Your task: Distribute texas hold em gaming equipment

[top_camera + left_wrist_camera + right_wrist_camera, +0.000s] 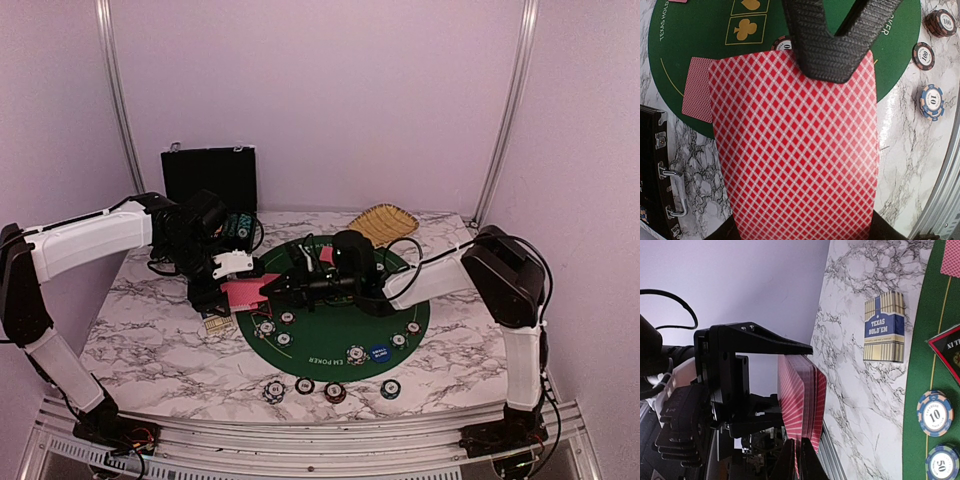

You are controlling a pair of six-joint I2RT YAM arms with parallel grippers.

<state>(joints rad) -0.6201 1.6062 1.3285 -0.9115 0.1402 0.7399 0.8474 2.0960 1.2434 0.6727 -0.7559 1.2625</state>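
The left gripper (232, 285) clamped the card deck (802, 400) face-down above the green mat's (330, 345) left edge. The right gripper (832, 65) had its jaws pinched on the top card (795, 150), likely to peel it off for dealing.

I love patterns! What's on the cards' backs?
Red and white crisscross diamonds; the cards show best in left wrist view.
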